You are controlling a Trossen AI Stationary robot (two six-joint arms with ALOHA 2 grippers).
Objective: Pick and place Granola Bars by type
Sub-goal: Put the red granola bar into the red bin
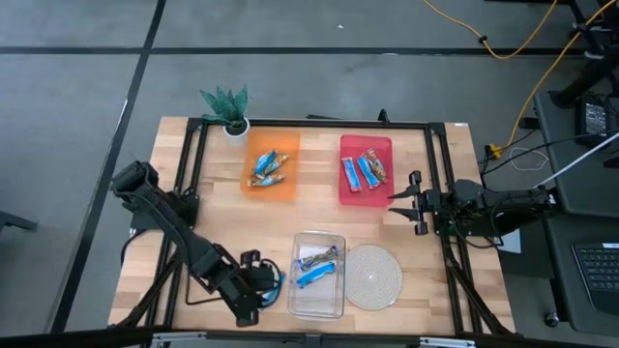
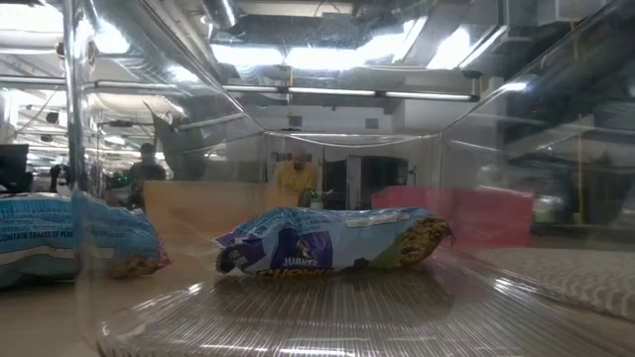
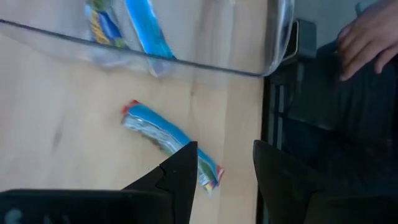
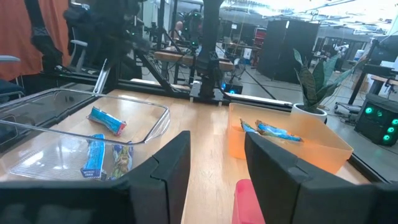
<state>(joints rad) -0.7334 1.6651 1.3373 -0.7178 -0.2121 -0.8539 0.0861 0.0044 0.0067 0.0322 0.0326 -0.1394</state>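
Granola Bars [image 1: 316,265] lie in the clear tray [image 1: 318,305], the woven mat [image 1: 373,276] just right.

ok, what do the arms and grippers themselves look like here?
Both arms are dark, near black, built of jointed segments. Left gripper and right gripper each carry two flat, blocky black fingers, matte, no markings visible. A blue granola bar shows beside the left gripper. Black cabling trails from the right arm's base side.

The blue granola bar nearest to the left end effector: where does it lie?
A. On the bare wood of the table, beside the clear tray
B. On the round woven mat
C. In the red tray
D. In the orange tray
A: the blue granola bar lies on the wooden table, outside the clear tray, just ahead of the left end effector.
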